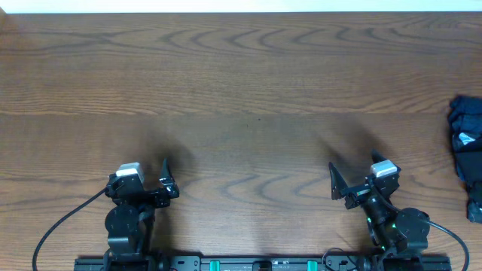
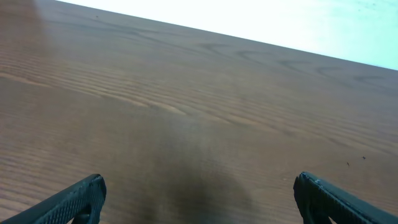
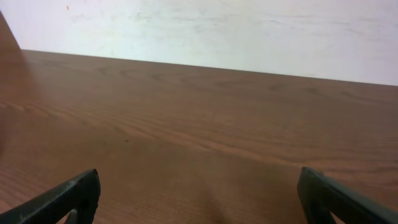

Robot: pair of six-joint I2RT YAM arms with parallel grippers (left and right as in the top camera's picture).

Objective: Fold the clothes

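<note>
The clothes are in view only at the right edge of the overhead frame. My left gripper (image 1: 147, 175) hovers over bare wood near the table's front left; its jaws are open wide and hold nothing. In the left wrist view the left gripper (image 2: 199, 186) shows only two dark fingertips (image 2: 87, 194) at the lower corners, with plain tabletop between them. My right gripper (image 1: 354, 167) is at the front right, open as well and empty. The right wrist view shows the right gripper (image 3: 199, 180) the same way, with brown wood between its fingertips (image 3: 317, 186).
A dark blue bundle (image 1: 467, 143) with a grey-white patch lies at the table's right edge, partly cut off by the frame. The wooden table (image 1: 241, 83) reaches back to a white wall (image 3: 217, 31). Black cables trail from both arms' wrists at the front edge.
</note>
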